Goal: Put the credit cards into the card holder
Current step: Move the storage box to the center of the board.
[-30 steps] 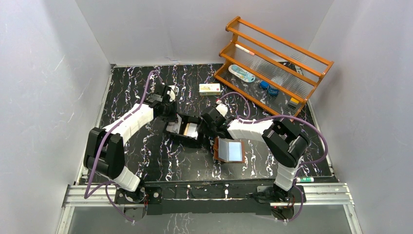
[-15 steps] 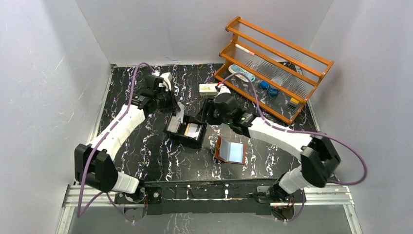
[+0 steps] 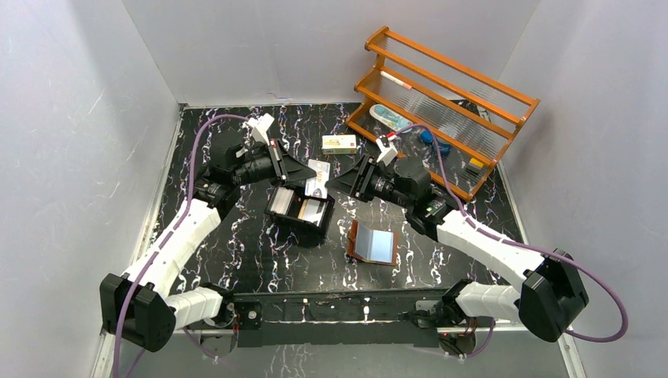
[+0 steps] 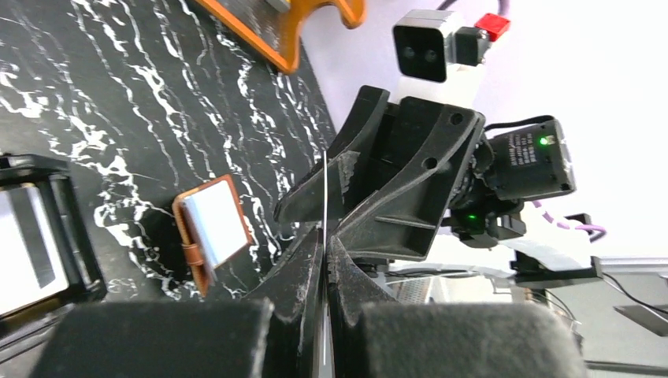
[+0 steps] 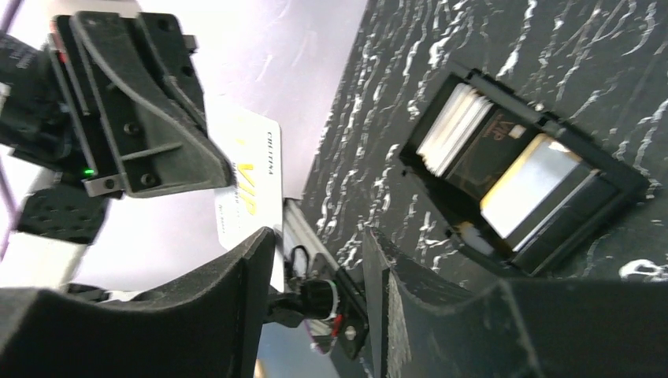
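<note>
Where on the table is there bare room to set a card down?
Bare: the near strip between tray, holder and front rail; the far strip behind the carton. Crowded: mid-table, where left claw and right claw meet at a card over the tray; the rack corner.

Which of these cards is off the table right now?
The white VIP card, pinched in mid-air by the left end effector; the other cards lie in the black tray.

Black tray (image 4: 71,236) partly off-frame in the left wrist view.
</note>
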Available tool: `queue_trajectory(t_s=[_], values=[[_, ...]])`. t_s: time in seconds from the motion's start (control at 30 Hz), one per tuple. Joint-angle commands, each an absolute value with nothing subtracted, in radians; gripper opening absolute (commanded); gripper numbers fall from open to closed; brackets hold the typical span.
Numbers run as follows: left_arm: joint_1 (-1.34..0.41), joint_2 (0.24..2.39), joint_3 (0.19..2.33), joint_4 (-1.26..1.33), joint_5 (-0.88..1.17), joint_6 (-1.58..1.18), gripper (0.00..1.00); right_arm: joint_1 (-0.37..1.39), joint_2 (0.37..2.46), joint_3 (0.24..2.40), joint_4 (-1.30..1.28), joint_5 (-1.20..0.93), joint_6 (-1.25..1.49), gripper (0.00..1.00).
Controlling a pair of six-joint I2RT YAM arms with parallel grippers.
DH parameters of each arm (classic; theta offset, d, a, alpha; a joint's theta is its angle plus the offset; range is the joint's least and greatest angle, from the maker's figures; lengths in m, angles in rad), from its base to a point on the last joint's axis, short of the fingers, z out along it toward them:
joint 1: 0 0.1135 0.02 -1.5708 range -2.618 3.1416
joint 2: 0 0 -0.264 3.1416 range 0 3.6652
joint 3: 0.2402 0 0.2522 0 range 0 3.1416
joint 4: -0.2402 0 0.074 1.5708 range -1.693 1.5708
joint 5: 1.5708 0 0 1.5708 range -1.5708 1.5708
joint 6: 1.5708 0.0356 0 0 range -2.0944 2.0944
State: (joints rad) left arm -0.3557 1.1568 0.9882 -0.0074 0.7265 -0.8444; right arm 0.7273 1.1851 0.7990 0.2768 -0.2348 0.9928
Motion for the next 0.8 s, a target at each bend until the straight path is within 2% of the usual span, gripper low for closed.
queue_trajectory(t_s=[0.0, 0.17, 0.33, 0.43, 0.47, 0.57, 0.6, 0.63, 0.77], values=[[-0.351, 1.127, 0.96, 0.127, 0.855, -0.98, 0.0, 0.718, 1.15, 0.785, 0.433, -0.304, 1.068, 0.51], [-0.352, 1.127, 0.941, 0.14, 0.866, -0.989, 0.0, 0.719, 1.144, 0.782, 0.455, -0.304, 1.083, 0.42], [-0.353, 1.139, 0.878, 0.273, 0.889, -1.089, 0.0, 0.715, 1.146, 0.765, 0.496, -0.322, 1.104, 0.3], [-0.354, 1.143, 0.842, 0.281, 0.881, -1.103, 0.01, 0.713, 1.142, 0.761, 0.481, -0.326, 1.096, 0.03], [-0.353, 1.145, 0.845, 0.26, 0.871, -1.082, 0.07, 0.711, 1.134, 0.758, 0.46, -0.32, 1.088, 0.0], [-0.353, 1.13, 0.866, 0.117, 0.806, -0.992, 0.39, 0.7, 1.083, 0.75, 0.327, -0.297, 1.024, 0.0], [-0.353, 1.124, 0.878, 0.056, 0.755, -0.951, 0.45, 0.694, 1.057, 0.75, 0.253, -0.281, 0.991, 0.0], [-0.353, 1.12, 0.885, 0.002, 0.718, -0.914, 0.49, 0.687, 1.029, 0.745, 0.198, -0.268, 0.962, 0.0], [-0.372, 1.143, 0.855, -0.082, 0.64, -0.855, 0.52, 0.653, 0.919, 0.705, 0.004, -0.231, 0.873, 0.0]])
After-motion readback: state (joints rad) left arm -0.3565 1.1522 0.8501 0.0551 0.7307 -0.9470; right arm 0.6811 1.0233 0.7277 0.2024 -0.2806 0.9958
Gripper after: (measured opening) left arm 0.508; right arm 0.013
